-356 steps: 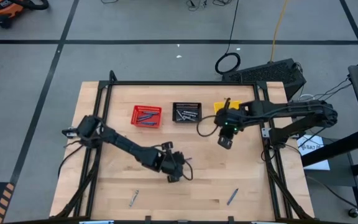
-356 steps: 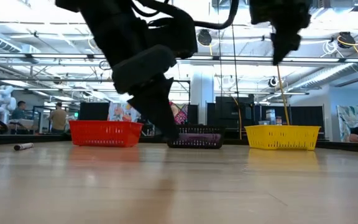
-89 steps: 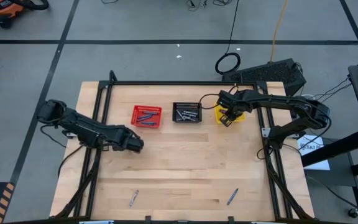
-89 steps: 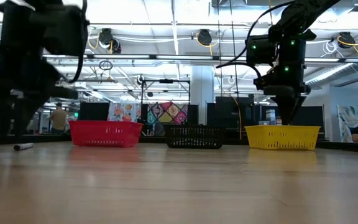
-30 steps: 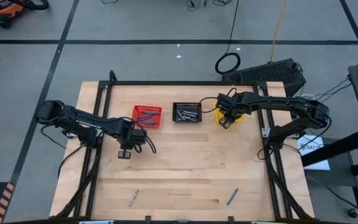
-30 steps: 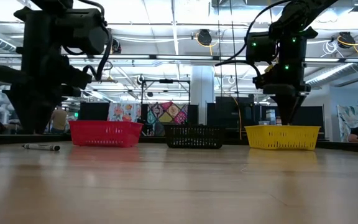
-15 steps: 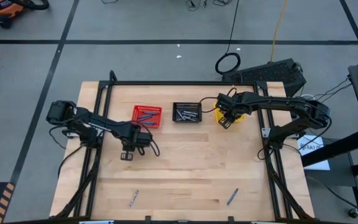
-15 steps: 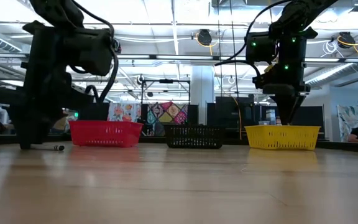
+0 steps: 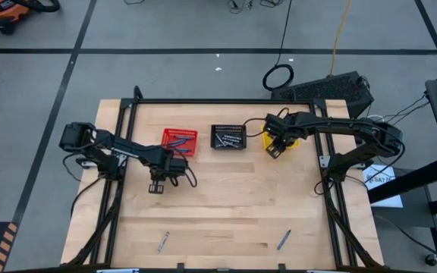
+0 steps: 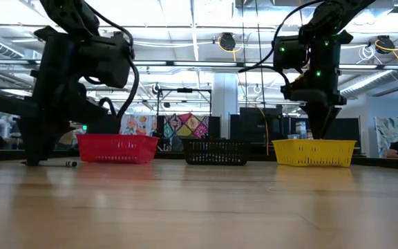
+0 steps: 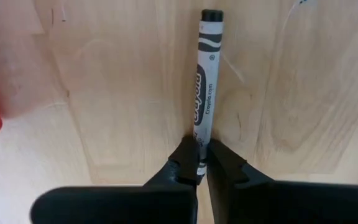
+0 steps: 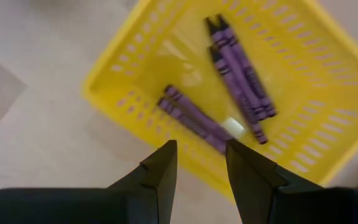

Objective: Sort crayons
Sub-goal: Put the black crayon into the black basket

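Observation:
A grey-wrapped crayon (image 11: 205, 74) lies flat on the wooden table in front of the red basket (image 9: 179, 141). My left gripper (image 11: 199, 155) stands on it, pointing down, shut on it; in the low view one crayon end (image 10: 69, 164) sticks out beside the gripper (image 10: 33, 159). My right gripper (image 12: 201, 155) hangs open above the yellow basket (image 12: 166, 56), which holds several purple crayons (image 12: 238, 68). From above, the right gripper (image 9: 274, 149) covers part of that basket. My left gripper pinches the grey crayon's wrapped shaft (image 11: 201, 134) between its two fingers, close to one end. The fingers come from above, pointing down, one on each long side. The crayon lies flat on the table, most of its length sticking out beyond the fingers.
A black basket (image 9: 227, 137) with grey crayons sits between the red and yellow ones at the table's far side. Two loose crayons lie near the front edge: a grey one (image 9: 163, 241) and a blue one (image 9: 283, 240). Bare wood lies between them and the baskets.
My left gripper has come down to the table and toward the left, onto the grey crayon, which stays flat on the wood.

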You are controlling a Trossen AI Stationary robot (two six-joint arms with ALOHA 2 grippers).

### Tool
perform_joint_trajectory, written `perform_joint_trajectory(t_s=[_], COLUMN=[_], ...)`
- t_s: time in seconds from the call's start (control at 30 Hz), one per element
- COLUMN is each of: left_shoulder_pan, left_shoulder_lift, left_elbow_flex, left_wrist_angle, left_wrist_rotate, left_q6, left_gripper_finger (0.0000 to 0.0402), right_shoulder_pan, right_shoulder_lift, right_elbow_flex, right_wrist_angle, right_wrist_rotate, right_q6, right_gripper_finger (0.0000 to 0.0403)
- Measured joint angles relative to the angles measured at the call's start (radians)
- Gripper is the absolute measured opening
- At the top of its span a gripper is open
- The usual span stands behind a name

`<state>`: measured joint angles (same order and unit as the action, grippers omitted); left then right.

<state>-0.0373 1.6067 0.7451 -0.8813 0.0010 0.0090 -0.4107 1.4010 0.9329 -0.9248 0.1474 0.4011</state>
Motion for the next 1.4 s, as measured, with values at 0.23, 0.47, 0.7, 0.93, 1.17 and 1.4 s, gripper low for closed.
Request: perform_joint_trajectory(t_s=[0.23, 0.47, 0.7, 0.93, 1.17, 1.4], left_shoulder_pan=[-0.002, -0.001, 0.035, 0.14, 0.242, 0.323], left_shoulder_lift=[-0.078, -0.195, -0.202, -0.192, -0.142, -0.039], left_elbow_flex=[0.047, 0.126, 0.224, 0.289, 0.311, 0.312], left_wrist_angle=[0.039, 0.138, 0.304, 0.506, 0.635, 0.703], left_wrist_rotate=[0.023, 0.025, -0.103, -0.159, -0.103, 0.023], left_q6=[-0.052, -0.056, 0.028, 0.111, 0.159, 0.213], left_gripper_finger=[0.0007, 0.0006, 0.0006, 0.0006, 0.0005, 0.0005], right_shoulder_pan=[0.0, 0.0, 0.001, 0.001, 0.001, 0.001], right_shoulder_lift=[-0.004, -0.071, -0.168, -0.204, -0.204, -0.203], right_elbow_flex=[0.0, 0.0, 0.001, 0.001, 0.001, 0.001], right_wrist_angle=[-0.004, -0.003, -0.002, 0.0, -0.004, 0.0], right_wrist_rotate=[-0.021, -0.022, -0.022, -0.022, -0.021, -0.021], right_q6=[0.006, 0.0, 0.01, 0.007, -0.005, -0.021], right_gripper_finger=[0.0123, 0.0123, 0.0123, 0.0123, 0.0123, 0.0123])
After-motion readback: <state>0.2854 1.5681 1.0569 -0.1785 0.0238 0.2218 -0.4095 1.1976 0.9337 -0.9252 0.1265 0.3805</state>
